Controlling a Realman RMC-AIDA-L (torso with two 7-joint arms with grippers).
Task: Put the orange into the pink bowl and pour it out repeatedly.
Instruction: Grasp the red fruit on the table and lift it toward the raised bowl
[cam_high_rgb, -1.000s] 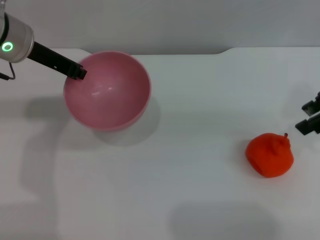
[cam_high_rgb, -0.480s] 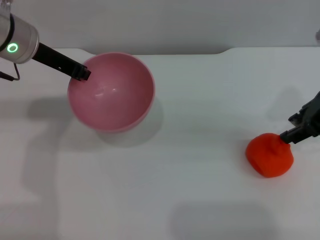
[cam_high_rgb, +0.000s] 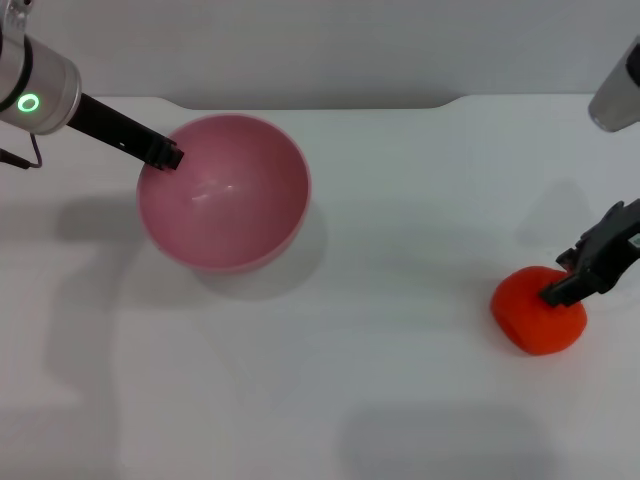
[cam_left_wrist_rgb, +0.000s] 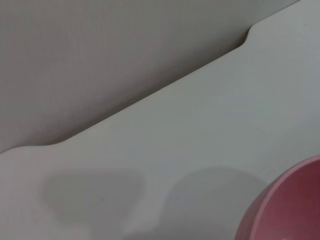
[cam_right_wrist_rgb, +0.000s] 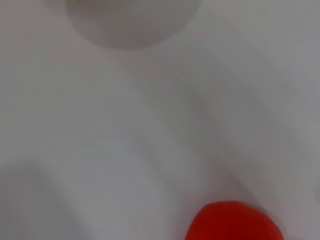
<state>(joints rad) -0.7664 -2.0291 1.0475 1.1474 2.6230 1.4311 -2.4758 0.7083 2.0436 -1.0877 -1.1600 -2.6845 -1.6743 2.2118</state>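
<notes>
The orange (cam_high_rgb: 538, 322) sat on the white table (cam_high_rgb: 400, 300), well apart from the pink bowl (cam_high_rgb: 224, 192). The right gripper (cam_high_rgb: 578, 275) reached over the fruit's upper right side; its fingers stood partly open. The left gripper (cam_high_rgb: 165, 155) pinched the bowl's left rim, bowl tilted slightly.

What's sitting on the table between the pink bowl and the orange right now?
Nothing. In the head view the white table is bare between the pink bowl and the orange, apart from soft shadows.
</notes>
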